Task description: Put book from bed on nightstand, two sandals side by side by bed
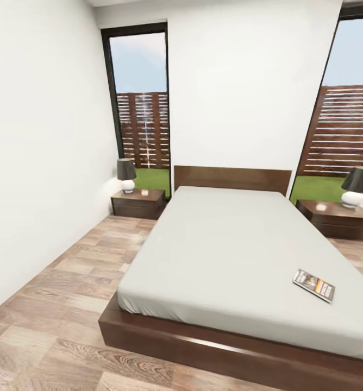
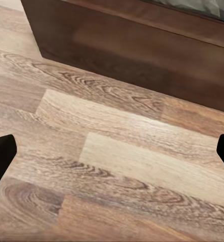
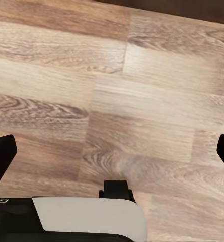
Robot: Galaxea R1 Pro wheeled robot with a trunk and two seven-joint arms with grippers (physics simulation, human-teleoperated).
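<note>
The book (image 1: 313, 285) lies flat on the bed (image 1: 225, 250), near its foot. Both the left gripper (image 2: 112, 151) and right gripper (image 3: 112, 151) hang spread wide above the floor (image 2: 117, 151).

Bed (image 1: 225, 244) stands headboard-first against the far wall (image 1: 246, 81), a nightstand on either side (left (image 1: 139, 203), right (image 1: 339, 219)), each bearing a lamp. Book (image 1: 313, 285) lies on the mattress near its front right corner. Floor (image 1: 56, 304) extends left.

Black fingertips (image 2: 1, 156) at both pic edges, L wrist view. R wrist view: black fingertips (image 3: 1, 154), black-n-white robot body (image 3: 86, 219), white letters.
</note>
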